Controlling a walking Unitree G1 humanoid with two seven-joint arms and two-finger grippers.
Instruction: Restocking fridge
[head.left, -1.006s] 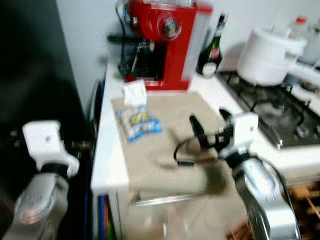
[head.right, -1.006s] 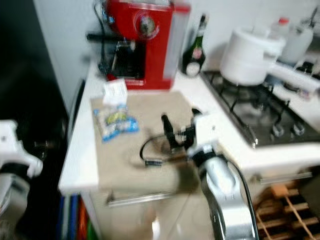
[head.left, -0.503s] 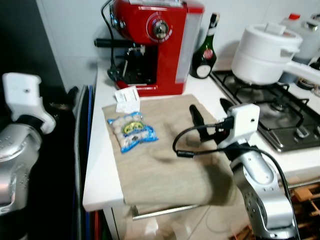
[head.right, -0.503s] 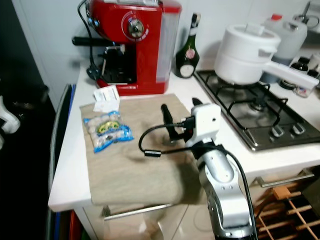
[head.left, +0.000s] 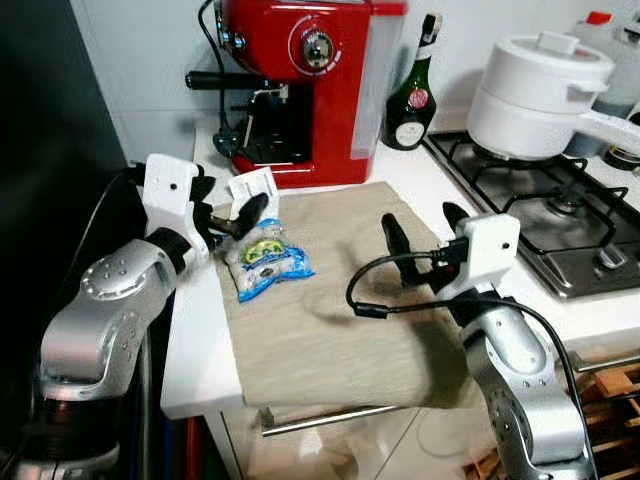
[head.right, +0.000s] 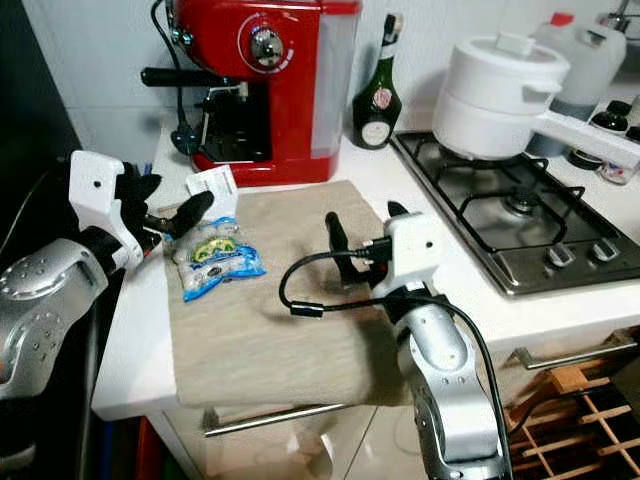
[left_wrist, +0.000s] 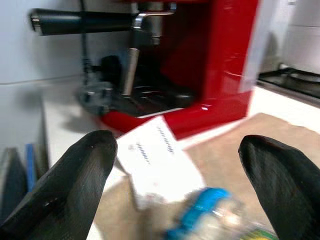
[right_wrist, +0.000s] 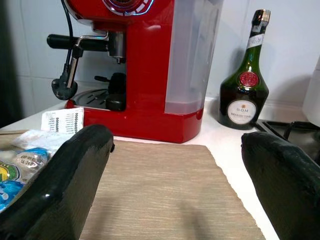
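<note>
Left tool (head.left: 228, 212) hovers open at the left edge of the tabletop (head.left: 195, 330), fingers spread, tips just beside the far-left end of the food packet (head.left: 266, 261). Packet lies flat on the beige mat (head.left: 340, 320), long axis running from the white label (head.left: 254, 190) at the far end toward the robot, slightly slanted to the right. Packet sits just to the right of the left tool. Right tool (head.left: 420, 232), also open and empty, hangs over the mat's right side, well apart from the packet. Judgement: left arm is nearer; grasp across the short axis.
</note>
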